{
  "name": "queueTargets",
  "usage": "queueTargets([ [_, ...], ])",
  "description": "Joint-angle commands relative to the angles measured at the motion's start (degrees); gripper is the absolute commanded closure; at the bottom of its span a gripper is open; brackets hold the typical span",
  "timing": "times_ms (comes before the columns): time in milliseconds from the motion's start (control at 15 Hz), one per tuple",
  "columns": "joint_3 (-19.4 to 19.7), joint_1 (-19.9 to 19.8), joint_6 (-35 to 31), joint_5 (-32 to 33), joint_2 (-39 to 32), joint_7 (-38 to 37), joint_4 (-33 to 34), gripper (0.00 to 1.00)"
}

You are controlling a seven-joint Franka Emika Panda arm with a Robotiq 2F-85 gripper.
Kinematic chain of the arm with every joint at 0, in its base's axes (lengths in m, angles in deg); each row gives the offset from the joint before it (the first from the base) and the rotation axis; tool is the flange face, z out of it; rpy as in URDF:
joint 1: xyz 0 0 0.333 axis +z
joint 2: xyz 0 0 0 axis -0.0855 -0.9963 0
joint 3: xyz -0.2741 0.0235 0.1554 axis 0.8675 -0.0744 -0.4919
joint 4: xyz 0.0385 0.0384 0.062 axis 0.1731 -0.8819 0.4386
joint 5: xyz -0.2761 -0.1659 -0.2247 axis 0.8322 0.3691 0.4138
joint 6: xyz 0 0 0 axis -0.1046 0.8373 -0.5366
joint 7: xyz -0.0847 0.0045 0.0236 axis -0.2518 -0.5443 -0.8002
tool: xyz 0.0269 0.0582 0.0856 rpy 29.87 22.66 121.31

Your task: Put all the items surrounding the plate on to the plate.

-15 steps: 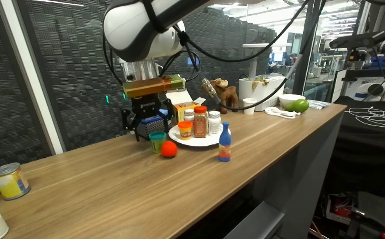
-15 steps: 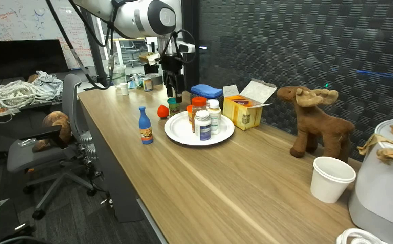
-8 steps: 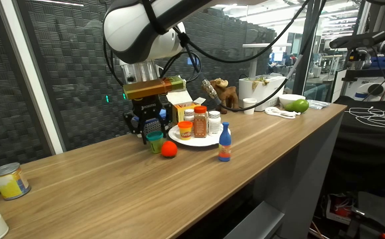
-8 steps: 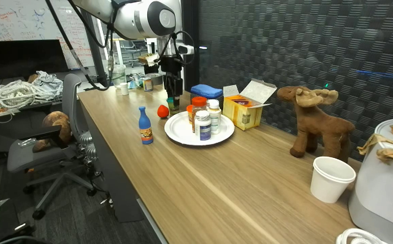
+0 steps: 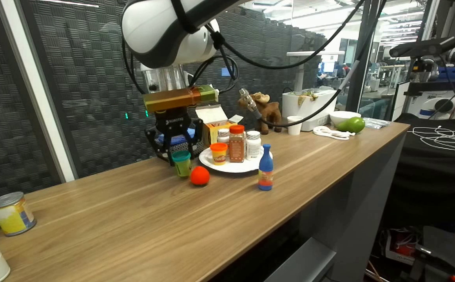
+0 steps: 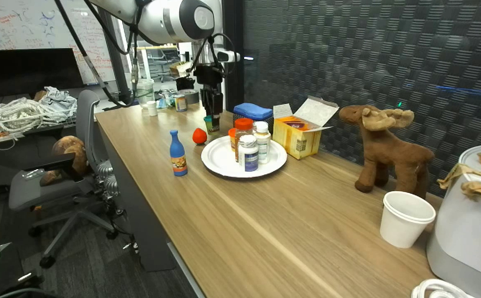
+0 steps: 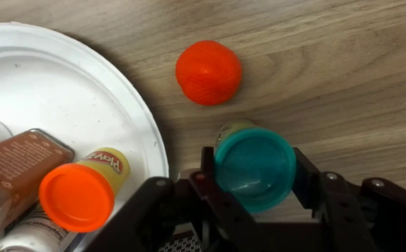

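A green jar with a teal lid (image 7: pixel 255 168) leans slightly between the fingers of my gripper (image 7: pixel 253 166), which is shut on it; its base seems just off the table. Close by on the wood rests a round orange-red item (image 7: pixel 208 71). A blue bottle (image 6: pixel 178 155) stands upright beside the white plate (image 6: pixel 215 161), near the table's front side. On the plate are a yellow jar with orange lid (image 5: pixel 219 154), a red-capped spice bottle (image 5: pixel 236 145) and two white bottles, one of them a purple-labelled bottle (image 6: pixel 248 154).
Behind the plate are an opened yellow box (image 6: pixel 296 136) and a blue item on a dark mesh holder (image 6: pixel 252 111). Farther along stand a brown stuffed moose (image 6: pixel 389 149), a white cup (image 6: pixel 404 223) and a white appliance. A can (image 5: pixel 11 213) sits at the opposite end.
My gripper's fingers have come together on the teal-lidded jar. The jar has shifted slightly, tilted and risen a little with the arm. The other items have stayed put.
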Motion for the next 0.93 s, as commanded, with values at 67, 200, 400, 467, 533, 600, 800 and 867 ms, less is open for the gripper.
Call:
queueTargets([
  [67,1.3,0.7,-2.1,0.9,7.1,-4.2,-6.3,0.72],
  [200,1.8,0.6,-2.4,1.4,9.9,-6.3,-9.4,0.72],
  [400,2.1,-0.1,-3.6,1.7,13.8,-8.3,-15.1,0.72],
  [467,2.1,-0.5,-4.5,1.5,15.0,-8.6,-17.0,0.72],
  [533,2.1,-0.8,-5.8,1.7,15.9,-8.7,-19.0,0.72],
  [600,2.2,-1.1,-7.2,1.8,16.7,-8.9,-20.8,0.72],
  [800,2.3,-2.6,-11.1,1.2,18.9,-8.9,-26.3,0.72],
  [867,2.5,-3.1,-12.3,1.3,19.6,-8.9,-27.9,0.72],
])
